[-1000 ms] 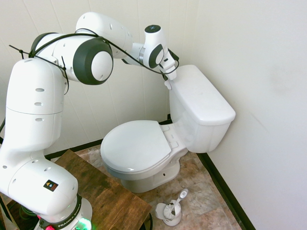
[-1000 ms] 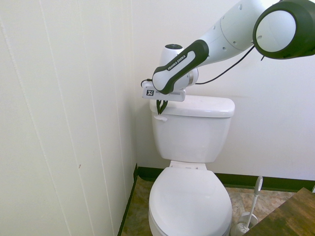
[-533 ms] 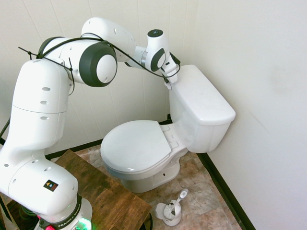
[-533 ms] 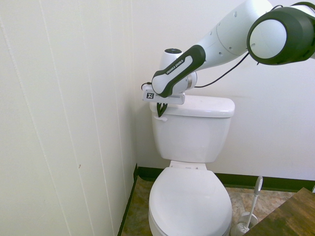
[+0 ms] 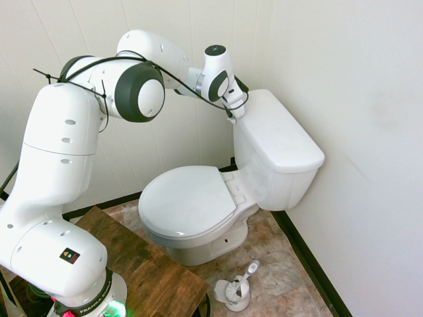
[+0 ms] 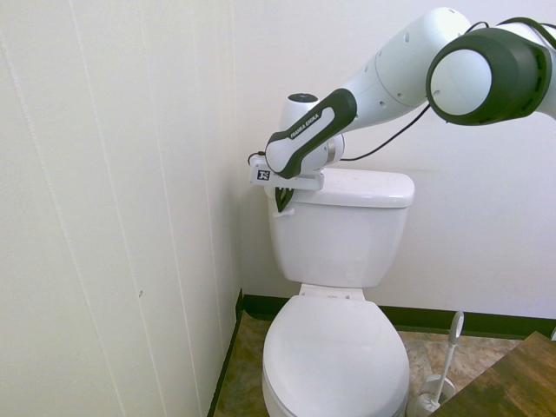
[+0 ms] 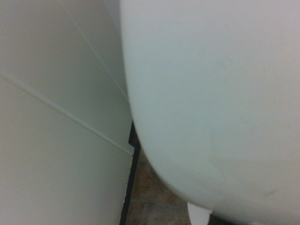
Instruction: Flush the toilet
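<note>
The toilet (image 5: 198, 198) is glossy white, with its oval seat lid down and a boxy lidded tank (image 5: 277, 142) against the wall. The tank (image 6: 343, 226) also faces the second exterior view. My gripper (image 6: 281, 200) hangs at the tank's upper corner on the paneled-wall side, pointing down, right where the small flush lever (image 6: 287, 208) sits. The first exterior view shows the gripper (image 5: 232, 113) at that same corner. Its dark fingers look pressed together with nothing between them. Whether they touch the lever is unclear. The wrist view shows the blurred top of the tank lid, with the paneled wall and floor on the left.
The paneled wall (image 6: 130, 217) stands close beside the tank. A toilet-brush holder (image 5: 234, 290) sits on the tiled floor beside the bowl. A dark wooden board (image 5: 145, 264) lies beside the toilet. A small white tab (image 7: 200, 216) shows in the wrist view.
The arm's elbow has swung closer to the tank and the wrist has sunk a little. The gripper's tips stay at the tank's lever corner.
</note>
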Motion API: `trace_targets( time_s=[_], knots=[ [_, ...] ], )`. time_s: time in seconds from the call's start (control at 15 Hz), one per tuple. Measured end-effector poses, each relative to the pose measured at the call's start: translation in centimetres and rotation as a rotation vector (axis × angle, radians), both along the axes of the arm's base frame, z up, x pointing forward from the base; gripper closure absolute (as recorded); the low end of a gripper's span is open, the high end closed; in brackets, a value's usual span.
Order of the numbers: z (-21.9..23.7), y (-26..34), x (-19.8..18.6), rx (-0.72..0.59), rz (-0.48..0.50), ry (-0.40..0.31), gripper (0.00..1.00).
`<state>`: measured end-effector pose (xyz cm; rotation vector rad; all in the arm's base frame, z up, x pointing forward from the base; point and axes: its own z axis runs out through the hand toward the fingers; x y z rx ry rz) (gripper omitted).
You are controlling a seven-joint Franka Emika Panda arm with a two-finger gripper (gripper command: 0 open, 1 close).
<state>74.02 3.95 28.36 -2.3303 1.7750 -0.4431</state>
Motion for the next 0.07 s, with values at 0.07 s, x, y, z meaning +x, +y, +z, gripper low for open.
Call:
trace_targets(
  time_s=[0.07],
  knots=[
    [-0.04,0.08,0.14,0.001,-0.003,0.002,1.00]
  ],
)
